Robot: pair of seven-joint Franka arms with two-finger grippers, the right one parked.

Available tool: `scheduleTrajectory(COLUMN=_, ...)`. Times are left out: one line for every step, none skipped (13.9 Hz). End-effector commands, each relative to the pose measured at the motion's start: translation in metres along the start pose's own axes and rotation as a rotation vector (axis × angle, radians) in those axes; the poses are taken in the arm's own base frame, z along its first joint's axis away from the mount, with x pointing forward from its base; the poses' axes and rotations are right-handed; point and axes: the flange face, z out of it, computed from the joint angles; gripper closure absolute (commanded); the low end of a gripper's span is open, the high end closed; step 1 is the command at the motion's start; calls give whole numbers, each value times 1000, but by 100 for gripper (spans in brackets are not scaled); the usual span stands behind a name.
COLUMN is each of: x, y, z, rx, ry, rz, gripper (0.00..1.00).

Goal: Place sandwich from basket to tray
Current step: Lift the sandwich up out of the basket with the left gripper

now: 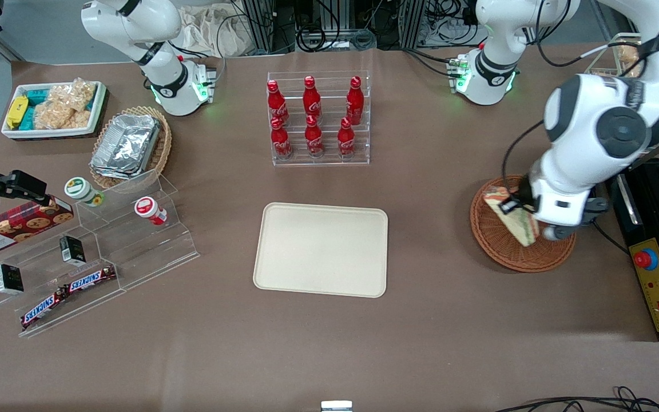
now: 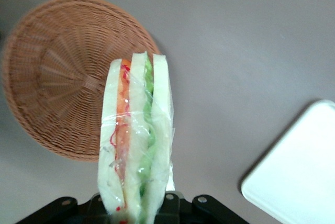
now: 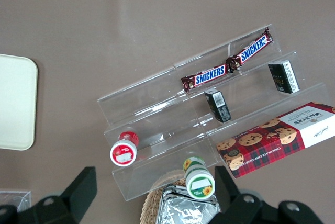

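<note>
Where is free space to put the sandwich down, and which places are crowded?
The tray is entirely bare. Open tabletop lies between it and the basket, where the gripper holds the sandwich. Crowded: the cola bottle rack and the acrylic snack shelf.

White arm (image 1: pixel 592 131), grey joints, black claw (image 1: pixel 517 207)

"SNICKERS" on two bars (image 3: pixel 226 65); "Walkers" on cookie box (image 3: pixel 277 137); Coca-Cola script on bottles (image 1: pixel 313 117).
</note>
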Motion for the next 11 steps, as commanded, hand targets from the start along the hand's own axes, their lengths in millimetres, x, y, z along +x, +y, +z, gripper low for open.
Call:
scheduleTrajectory(x=-22, y=42, z=-7, rx=-25, ry=-2, rz=110, gripper=100)
scheduleTrajectory(x=-31, y=56, z=-4, rx=-30, ry=-2, rz=142, gripper=100)
scheduleTrajectory(x=-41, y=70, z=-2, rx=-40, ry=-1, rz=173, gripper=100)
scheduleTrajectory(x=-53, y=86, z=1, rx=-55, ry=0, rz=208, gripper=100)
scheduleTrajectory(x=-62, y=98, z=4, rx=-72, ry=8, rz=233, gripper=100)
scheduleTrajectory(x=-73, y=111, z=7, rx=-91, ry=18, rz=262, gripper=100)
scheduleTrajectory(x=-84, y=124, z=12, rx=-107, ry=28, rz=290, gripper=100)
scheduleTrajectory(x=-93, y=137, z=21, rx=-108, ry=47, rz=328, gripper=100)
scheduleTrajectory(x=-98, y=146, z=32, rx=-102, ry=71, rz=363, gripper=100)
scheduleTrajectory(x=-108, y=160, z=41, rx=-104, ry=90, rz=400, gripper=100)
scheduleTrajectory(x=-118, y=172, z=51, rx=-111, ry=86, rz=424, gripper=100)
